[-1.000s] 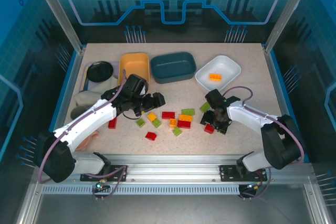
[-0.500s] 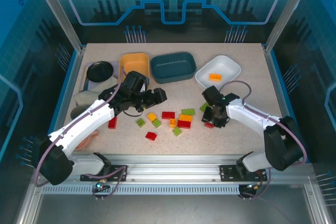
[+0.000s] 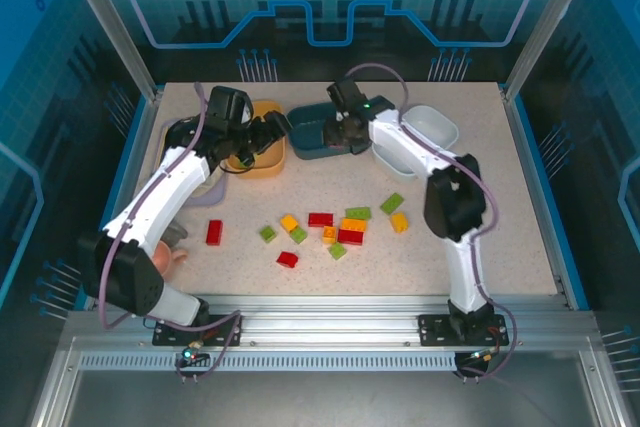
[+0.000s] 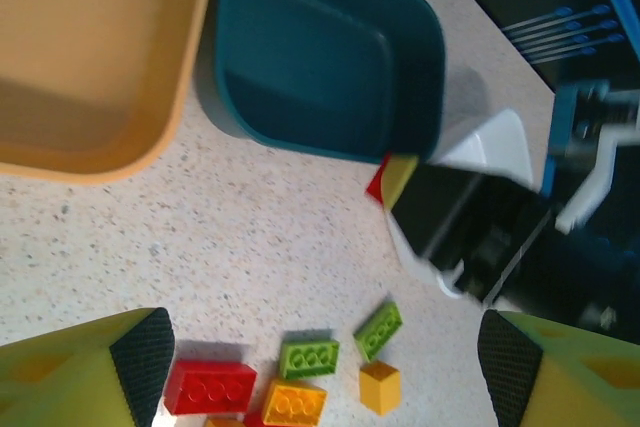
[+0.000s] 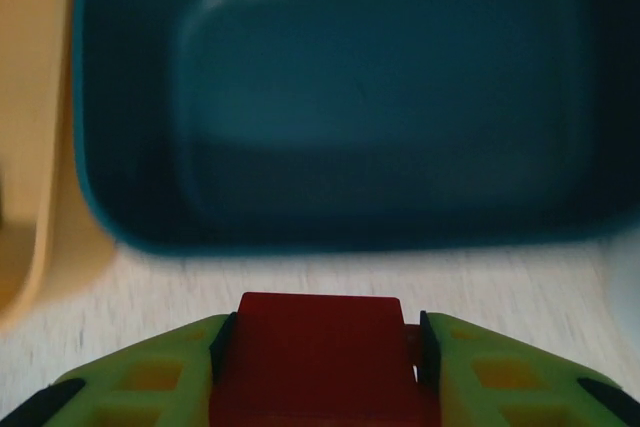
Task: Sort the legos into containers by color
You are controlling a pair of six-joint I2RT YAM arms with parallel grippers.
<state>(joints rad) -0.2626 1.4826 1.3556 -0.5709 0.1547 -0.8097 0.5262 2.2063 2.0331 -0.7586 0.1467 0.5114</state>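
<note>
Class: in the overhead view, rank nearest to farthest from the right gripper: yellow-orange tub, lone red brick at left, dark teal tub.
1. dark teal tub, directly at the right gripper, back centre.
2. yellow-orange tub, further left at the back.
3. lone red brick, front left, well away.

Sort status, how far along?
Early. Done: none visible; the teal tub looks empty, the white tub sits partly behind the arm. In hand: right tool shut on a red brick just short of the teal tub; left tool open, empty, by the yellow tub. Left: about a dozen loose bricks on the table.
</note>
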